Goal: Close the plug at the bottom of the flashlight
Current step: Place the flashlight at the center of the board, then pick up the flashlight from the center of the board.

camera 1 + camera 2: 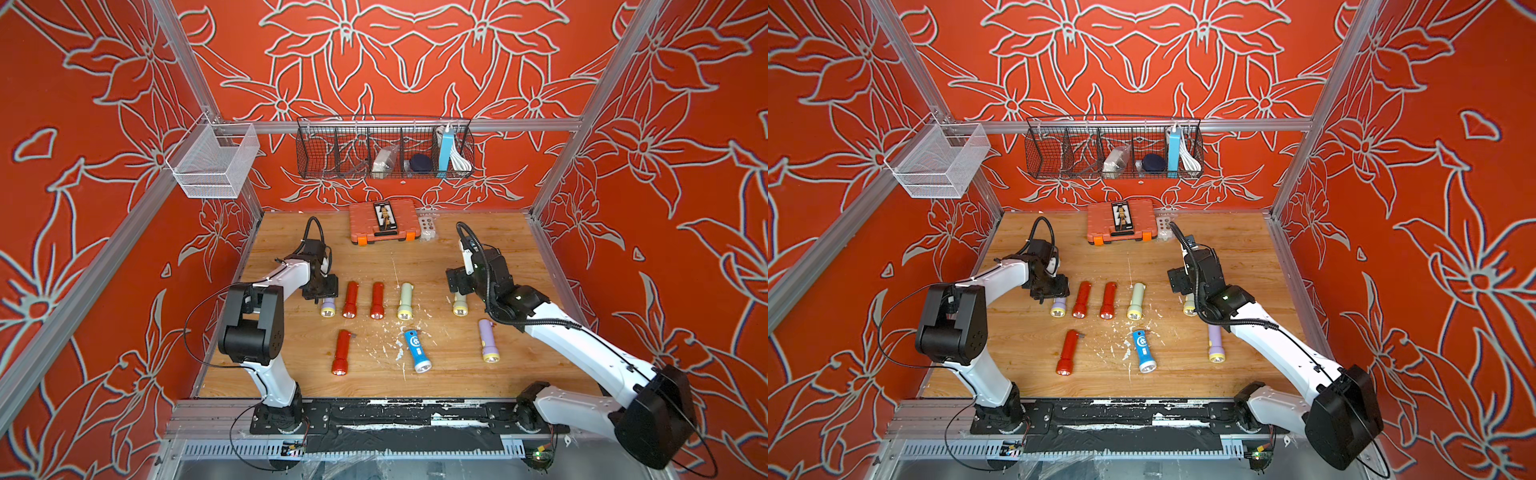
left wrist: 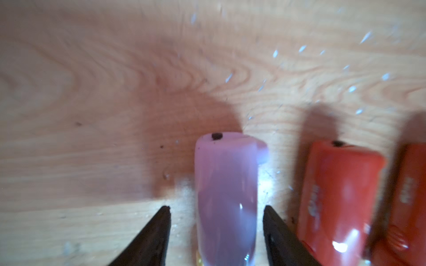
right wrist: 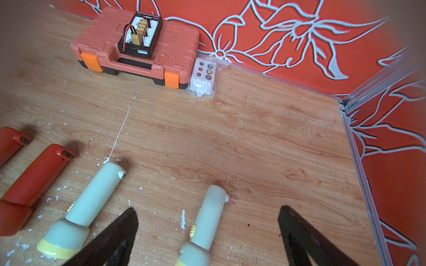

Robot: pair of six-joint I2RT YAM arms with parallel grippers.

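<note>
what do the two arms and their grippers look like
The left arm and right arm have white links with bulky black joints on black bases. A ribbed black cable runs along the right arm; a thin black wire loops by the left. The left gripper and right gripper have dark, tapering, pointed fingers.

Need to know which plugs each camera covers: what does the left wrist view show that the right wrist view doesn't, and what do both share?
Left wrist only: a purple flashlight between the fingers of the open left gripper, a flap jutting from its end. Right wrist only: two pale green flashlights, one between the fingers of the open right gripper, plus the orange tool case. Both: the two red flashlights on the wooden table.
</note>
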